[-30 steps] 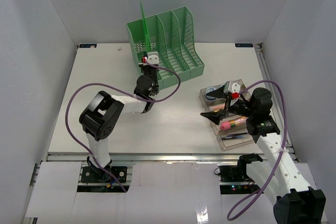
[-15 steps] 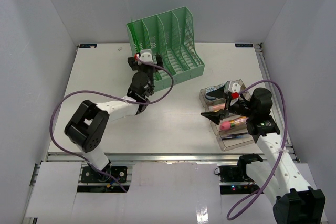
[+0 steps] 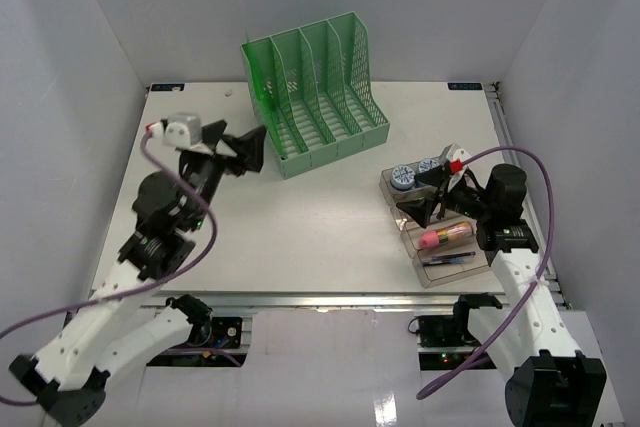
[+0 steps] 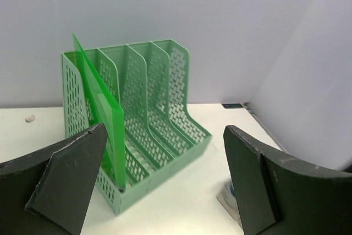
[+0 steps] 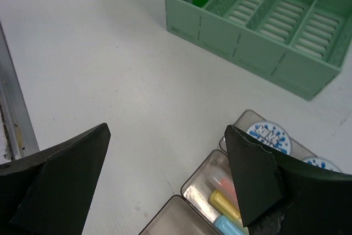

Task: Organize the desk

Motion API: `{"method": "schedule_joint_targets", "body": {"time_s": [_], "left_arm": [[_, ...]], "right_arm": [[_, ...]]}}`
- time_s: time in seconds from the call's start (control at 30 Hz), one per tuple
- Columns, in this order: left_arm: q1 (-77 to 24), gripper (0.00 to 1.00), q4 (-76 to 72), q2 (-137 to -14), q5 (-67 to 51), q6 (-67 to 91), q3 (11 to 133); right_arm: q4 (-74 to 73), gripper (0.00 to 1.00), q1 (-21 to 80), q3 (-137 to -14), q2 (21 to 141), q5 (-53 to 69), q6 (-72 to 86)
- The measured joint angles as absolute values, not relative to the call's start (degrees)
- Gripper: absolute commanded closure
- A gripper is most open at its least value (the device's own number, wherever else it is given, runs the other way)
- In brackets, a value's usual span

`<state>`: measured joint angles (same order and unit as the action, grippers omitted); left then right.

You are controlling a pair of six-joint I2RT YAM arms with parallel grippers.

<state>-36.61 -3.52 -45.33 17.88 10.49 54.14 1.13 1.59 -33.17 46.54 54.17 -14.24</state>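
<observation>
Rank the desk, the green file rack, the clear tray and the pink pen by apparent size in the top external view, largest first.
1. desk, by far the largest
2. green file rack
3. clear tray, clearly smaller than the rack
4. pink pen, smallest

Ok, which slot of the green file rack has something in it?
The end slot nearest the left gripper: a translucent green sheet stands in it; the other three look empty.

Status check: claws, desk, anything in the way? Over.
Left claw open, empty, facing green slotted plastic file rack. Right claw open, empty, over clear plastic stepped tray. Large flat white desk: green translucent sheet in rack's end slot. Nothing blocking.
</observation>
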Motion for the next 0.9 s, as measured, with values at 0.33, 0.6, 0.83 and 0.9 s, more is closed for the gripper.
{"method": "schedule_joint_targets", "body": {"time_s": [0.33, 0.6, 0.83, 0.9], "left_arm": [[-36.6, 0.02, 12.1, -26.9, 9.4, 15.1, 38.1], [-36.6, 0.02, 18.1, -23.8, 4.9, 14.3, 34.3], [-36.6, 0.02, 18.2, -17.1, 4.0, 14.1, 32.4], [-36.6, 0.02, 18.2, -17.0, 3.8, 14.1, 32.4]], "right_arm": [[-15.6, 0.10, 1.1, -35.6, 43.1, 36.3, -15.3], [-16.5, 0.10, 0.5, -31.8, 32.9, 25.3, -11.5], [-16.2, 0.10, -3.1, -31.2, 35.1, 16.5, -5.3], [-16.2, 0.10, -3.4, -31.2, 35.6, 15.3, -4.4]]}}
